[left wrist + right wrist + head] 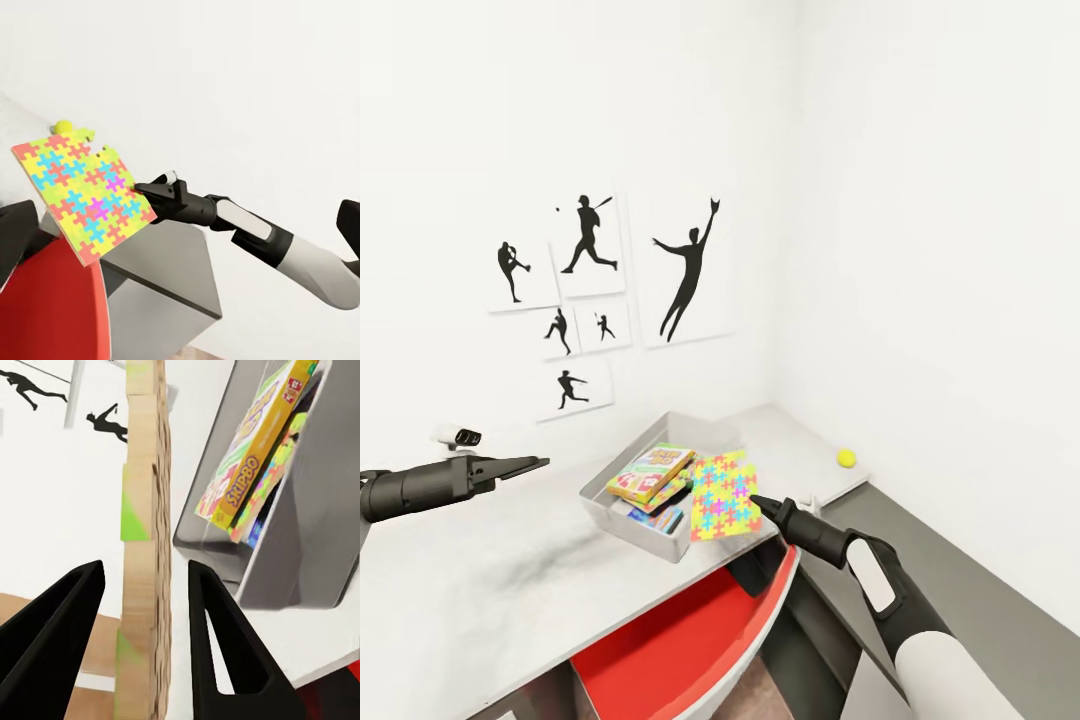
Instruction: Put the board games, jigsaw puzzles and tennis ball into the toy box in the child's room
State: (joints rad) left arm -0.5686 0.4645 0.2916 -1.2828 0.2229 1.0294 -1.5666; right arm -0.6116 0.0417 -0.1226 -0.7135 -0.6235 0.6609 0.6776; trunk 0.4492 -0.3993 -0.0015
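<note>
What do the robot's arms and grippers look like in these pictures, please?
Both arms are dark grey to black near the wrist. The right arm has a white panel on its forearm and a white upper section. Each gripper, left and right, ends in two slim, tapering black fingers. No cables or markings show.

"SKIPBO" — on the yellow board game (251, 457) — nothing else legible.

Bright, even, shadowless-looking simulator light washes the white walls (920, 200) nearly blank. A soft grey smudge lies on the desk (490, 590) left of the toy box (622, 512). Edges are crisp, slightly stretched toward head-view corners.
</note>
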